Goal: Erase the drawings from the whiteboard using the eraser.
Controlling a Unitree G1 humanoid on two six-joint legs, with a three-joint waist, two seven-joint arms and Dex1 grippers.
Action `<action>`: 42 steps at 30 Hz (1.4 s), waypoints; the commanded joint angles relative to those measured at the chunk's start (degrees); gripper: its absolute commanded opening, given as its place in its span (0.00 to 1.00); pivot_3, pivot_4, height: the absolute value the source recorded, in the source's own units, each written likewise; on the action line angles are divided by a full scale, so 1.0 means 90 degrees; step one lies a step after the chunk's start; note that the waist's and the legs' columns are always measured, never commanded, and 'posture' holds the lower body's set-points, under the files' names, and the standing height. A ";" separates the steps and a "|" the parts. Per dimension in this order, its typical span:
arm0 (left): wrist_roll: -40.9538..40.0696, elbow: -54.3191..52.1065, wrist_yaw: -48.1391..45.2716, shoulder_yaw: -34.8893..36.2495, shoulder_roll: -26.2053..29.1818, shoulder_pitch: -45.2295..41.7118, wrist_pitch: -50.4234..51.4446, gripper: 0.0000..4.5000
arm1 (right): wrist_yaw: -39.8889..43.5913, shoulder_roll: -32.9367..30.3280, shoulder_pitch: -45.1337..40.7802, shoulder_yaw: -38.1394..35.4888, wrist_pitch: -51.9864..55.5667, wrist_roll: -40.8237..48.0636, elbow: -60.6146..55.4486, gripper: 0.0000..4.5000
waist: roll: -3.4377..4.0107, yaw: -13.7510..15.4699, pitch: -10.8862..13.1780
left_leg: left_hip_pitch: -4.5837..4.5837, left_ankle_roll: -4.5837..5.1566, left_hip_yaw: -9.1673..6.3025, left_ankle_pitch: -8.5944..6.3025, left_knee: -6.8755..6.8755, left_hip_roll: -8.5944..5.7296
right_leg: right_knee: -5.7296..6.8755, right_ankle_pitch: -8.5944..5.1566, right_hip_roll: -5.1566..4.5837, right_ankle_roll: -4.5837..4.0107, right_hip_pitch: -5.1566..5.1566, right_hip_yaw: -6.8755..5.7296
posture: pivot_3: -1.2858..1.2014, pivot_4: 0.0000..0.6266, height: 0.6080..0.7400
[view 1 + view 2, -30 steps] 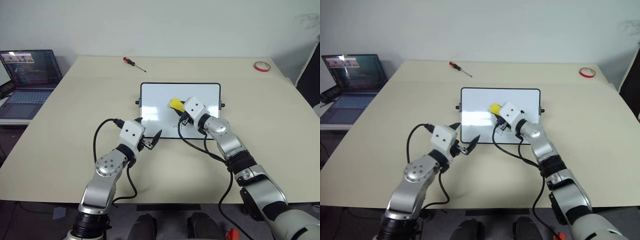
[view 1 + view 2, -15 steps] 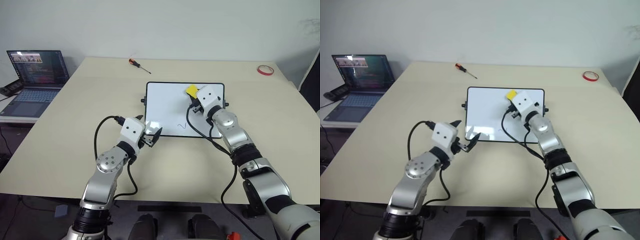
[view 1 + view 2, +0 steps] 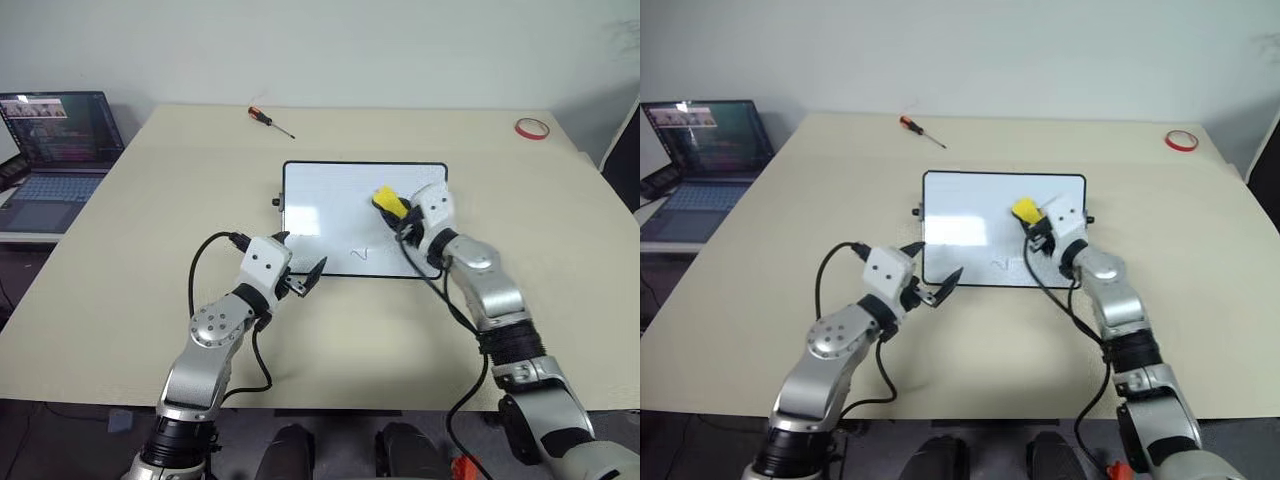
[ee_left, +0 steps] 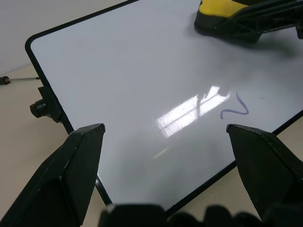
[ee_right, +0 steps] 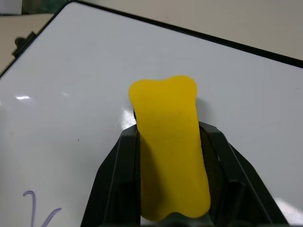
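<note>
The whiteboard lies flat in the middle of the table, glossy white with a thin black frame. A small blue squiggle is drawn near its front edge, also clear in the left wrist view. My right gripper is shut on the yellow eraser, which rests over the right half of the board, behind the squiggle. In the right wrist view the eraser sits clamped between the two black fingers. My left gripper stands open at the board's front left corner, holding nothing.
An open laptop sits on a side table to the left. A red-handled screwdriver lies at the table's far edge, and a red tape ring at the far right corner. Bare tabletop surrounds the board.
My right gripper has carried the eraser from the board's middle to its right half, passing near the far edge half a second ago. The left gripper stayed put. The camera view shifted slightly.
</note>
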 commanded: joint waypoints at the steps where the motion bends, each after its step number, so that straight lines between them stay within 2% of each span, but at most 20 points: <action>1: -0.0125 -0.0376 -0.0214 0.0098 0.0196 0.0323 -0.0219 1.00 | 0.0310 -0.0425 0.0594 -0.0494 0.1190 0.0814 -0.1666 0.29 | 0.0000 0.0013 0.0000 | -0.0021 -0.0001 0.0000 -0.0001 -0.0004 0.0000 | -0.0005 -0.0002 -0.0002 0.0001 -0.0020 0.0000 | 0.52 0.24 1.00; 4: -0.0268 -0.0389 -0.0282 0.0268 0.0274 0.0592 -0.0358 1.00 | 0.0543 -0.0894 0.1485 -0.0772 0.1651 0.1222 -0.2813 0.29 | 0.0002 0.0033 0.0005 | -0.0056 -0.0004 -0.0007 -0.0008 -0.0005 -0.0001 | -0.0022 -0.0009 -0.0007 0.0001 -0.0041 -0.0012 | 0.52 0.24 1.00; 7: -0.0339 -0.0378 -0.0359 0.0304 0.0289 0.0865 -0.0478 1.00 | 0.0888 -0.1383 0.2305 -0.0845 0.1495 0.1222 -0.3245 0.29 | 0.0003 0.0028 0.0010 | -0.0059 -0.0003 -0.0006 -0.0010 -0.0003 -0.0004 | -0.0029 -0.0010 -0.0009 0.0002 -0.0038 -0.0012 | 0.52 0.24 1.00; 11: -0.0404 -0.0240 -0.0467 0.0264 0.0236 0.1196 -0.0767 1.00 | 0.1500 -0.1932 0.3441 -0.0804 0.0310 0.0908 -0.3263 0.29 | 0.0000 0.0024 0.0017 | -0.0040 -0.0002 -0.0003 -0.0010 0.0000 -0.0007 | -0.0025 -0.0011 -0.0008 0.0003 -0.0023 -0.0011 | 0.52 0.24 1.00; 13: -0.0403 -0.0190 -0.0459 0.0248 0.0196 0.1235 -0.0820 1.00 | 0.1625 -0.2071 0.3731 -0.0746 -0.0208 0.0689 -0.3059 0.29 | -0.0003 0.0014 0.0029 | -0.0034 -0.0002 0.0001 -0.0010 0.0001 -0.0006 | -0.0016 -0.0011 -0.0004 0.0003 -0.0022 -0.0009 | 0.52 0.24 1.00; 16: -0.0385 -0.0163 -0.0455 0.0229 0.0160 0.1227 -0.0848 1.00 | 0.1629 -0.2052 0.3833 -0.0815 -0.0381 0.0704 -0.2877 0.29 | -0.0014 -0.0016 0.0044 | 0.0004 -0.0002 0.0013 -0.0010 0.0000 -0.0005 | -0.0004 -0.0011 0.0001 0.0003 0.0005 0.0004 | 0.52 0.24 1.00; 22: -0.0342 -0.0203 -0.0393 0.0167 0.0062 0.1142 -0.0798 1.00 | 0.1593 -0.2017 0.3359 -0.0768 -0.0656 0.0646 -0.2536 0.29 | -0.0025 -0.0008 0.0056 | 0.0012 -0.0003 0.0018 -0.0009 0.0002 -0.0005 | 0.0000 -0.0010 0.0009 0.0004 0.0011 0.0009 | 0.52 0.24 1.00; 29: -0.0304 -0.0080 -0.0338 0.0160 0.0061 0.0987 -0.0789 1.00 | 0.1209 -0.1493 0.2044 -0.0126 -0.1066 0.0045 -0.1815 0.29 | -0.0028 -0.0006 0.0060 | 0.0013 -0.0004 0.0018 -0.0009 0.0002 -0.0001 | 0.0003 -0.0009 0.0008 0.0003 0.0007 0.0009 | 0.52 0.24 1.00; 35: -0.0251 -0.0242 -0.0145 0.0126 -0.0003 0.1132 -0.0712 1.00 | 0.0613 -0.0676 0.0729 0.0642 -0.2077 -0.0975 0.0138 0.29 | -0.0032 -0.0016 0.0063 | 0.0012 -0.0005 0.0024 -0.0008 0.0005 -0.0003 | 0.0003 -0.0009 0.0005 0.0003 0.0004 0.0007 | 0.52 0.24 1.00; 42: -0.0229 -0.0594 0.0020 0.0067 0.0005 0.1220 -0.0493 1.00 | 0.0233 -0.0201 0.0121 0.0983 -0.2792 -0.1556 0.1577 0.29 | -0.0033 -0.0011 0.0061 | 0.0017 -0.0005 0.0022 -0.0008 0.0013 0.0000 | 0.0011 -0.0008 0.0004 0.0002 0.0009 0.0009 | 0.52 0.24 1.00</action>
